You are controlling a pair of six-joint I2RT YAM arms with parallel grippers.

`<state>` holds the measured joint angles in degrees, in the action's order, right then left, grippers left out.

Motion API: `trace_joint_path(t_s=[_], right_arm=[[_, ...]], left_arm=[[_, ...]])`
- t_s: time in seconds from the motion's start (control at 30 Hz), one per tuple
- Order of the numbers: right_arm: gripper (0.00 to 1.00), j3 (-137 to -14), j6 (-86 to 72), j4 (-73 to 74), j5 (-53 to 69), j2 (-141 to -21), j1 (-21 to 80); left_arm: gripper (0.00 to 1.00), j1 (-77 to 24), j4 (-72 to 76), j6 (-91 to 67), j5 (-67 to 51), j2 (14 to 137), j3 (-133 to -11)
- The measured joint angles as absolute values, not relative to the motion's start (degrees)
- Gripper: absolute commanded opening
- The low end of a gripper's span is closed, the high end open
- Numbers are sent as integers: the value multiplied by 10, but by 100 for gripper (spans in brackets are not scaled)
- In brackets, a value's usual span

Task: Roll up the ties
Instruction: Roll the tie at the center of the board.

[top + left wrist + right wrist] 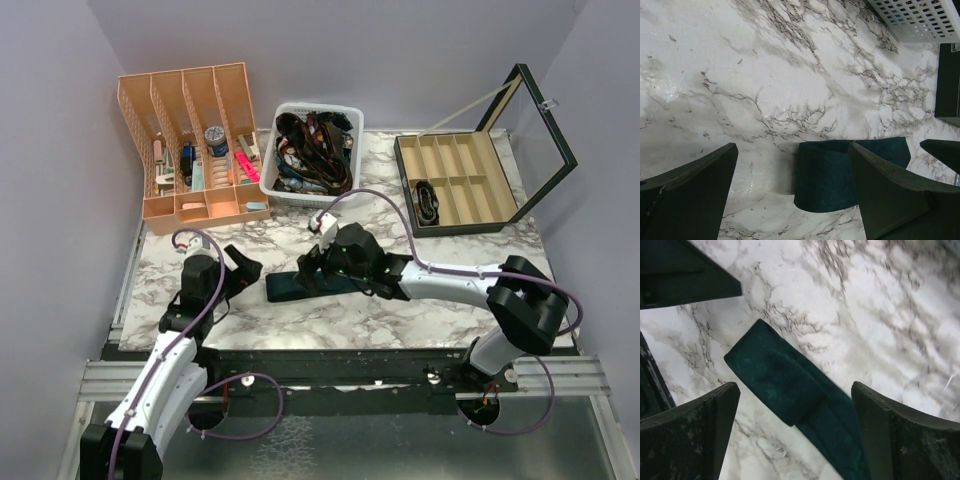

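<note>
A dark teal tie (300,284) lies flat on the marble table, folded over on itself. In the right wrist view the tie (790,390) runs diagonally between my open fingers, a folded layer on top. My right gripper (318,262) is open just above its right part. My left gripper (243,270) is open, left of the tie's folded end. In the left wrist view the tie's folded end (832,175) lies between the open fingers, next to the right finger (895,195). Neither gripper holds anything.
A white basket (345,112) of more ties and belts stands at the back centre. An orange desk organiser (190,140) stands back left. An open compartment box (455,180) with its lid up stands back right, one dark item in it.
</note>
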<state>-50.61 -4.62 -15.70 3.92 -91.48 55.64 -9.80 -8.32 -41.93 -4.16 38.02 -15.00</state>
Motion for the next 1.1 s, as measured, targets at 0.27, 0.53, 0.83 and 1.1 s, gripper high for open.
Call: trace_joint_path(t_s=[0.27,0.53,0.83,1.1], right_arm=[[64,-447,-319,-128,53,-911,528],[59,-465,-406,-129,79,-973,528],[70,-478,-422,-137,93,-973,528],[76,-478,-419,-135,104,-962,528]], left_arm=[[90,-98,-95,-429,-44,357,-136],[89,-98,-78,-426,-86,383,-134],[89,-98,-62,-426,-109,380,-123],[89,-98,-49,-426,-112,382,-113]])
